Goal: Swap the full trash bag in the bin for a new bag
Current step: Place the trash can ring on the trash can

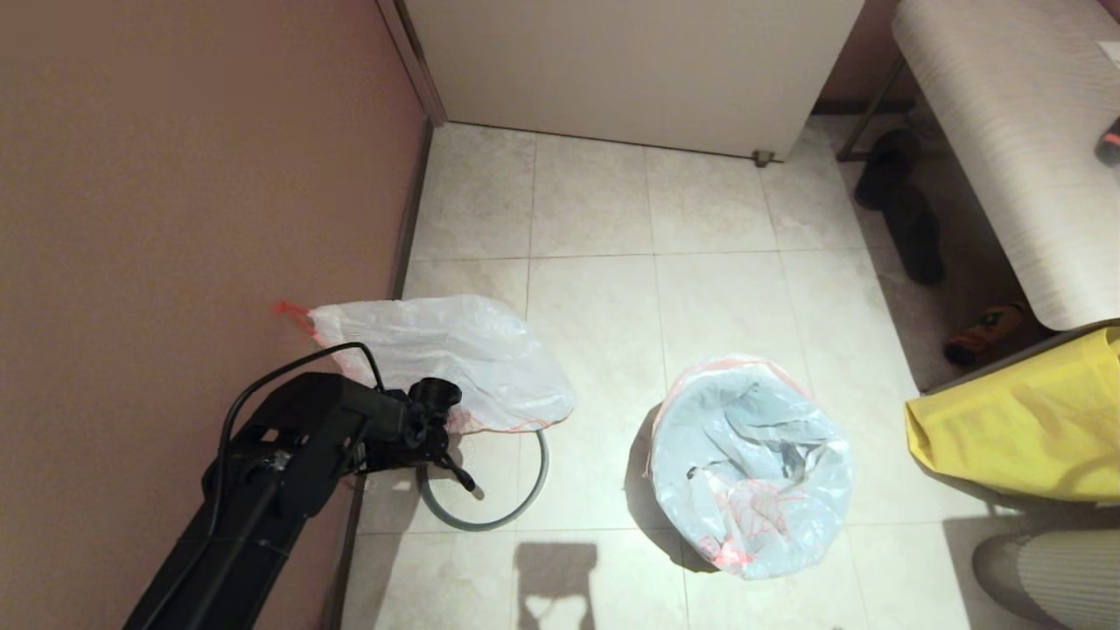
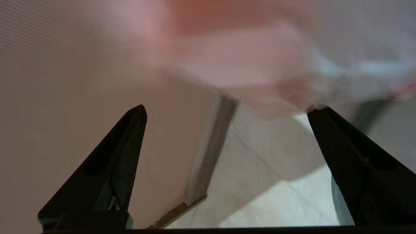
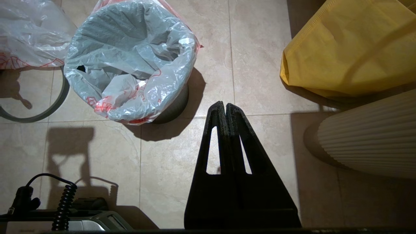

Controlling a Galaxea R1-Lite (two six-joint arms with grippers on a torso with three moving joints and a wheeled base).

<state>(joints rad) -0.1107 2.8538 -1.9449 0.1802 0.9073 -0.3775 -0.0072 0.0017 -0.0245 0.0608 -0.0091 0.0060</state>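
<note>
The bin (image 1: 665, 455), lined with the new bag (image 1: 752, 464), stands on open tiles.
The left gripper (image 1: 446, 437), spread empty, hovers over the grey ring (image 1: 525, 507) by the full trash bag (image 1: 455, 359); the right gripper (image 3: 225, 105) is closed.

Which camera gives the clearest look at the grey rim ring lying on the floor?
The head view: the grey rim ring shows as most of a hoop on the tiles, partly under the full trash bag and behind the left gripper. The right wrist view catches only an arc at the frame's edge; the left wrist view shows a blurred sliver at most.
</note>
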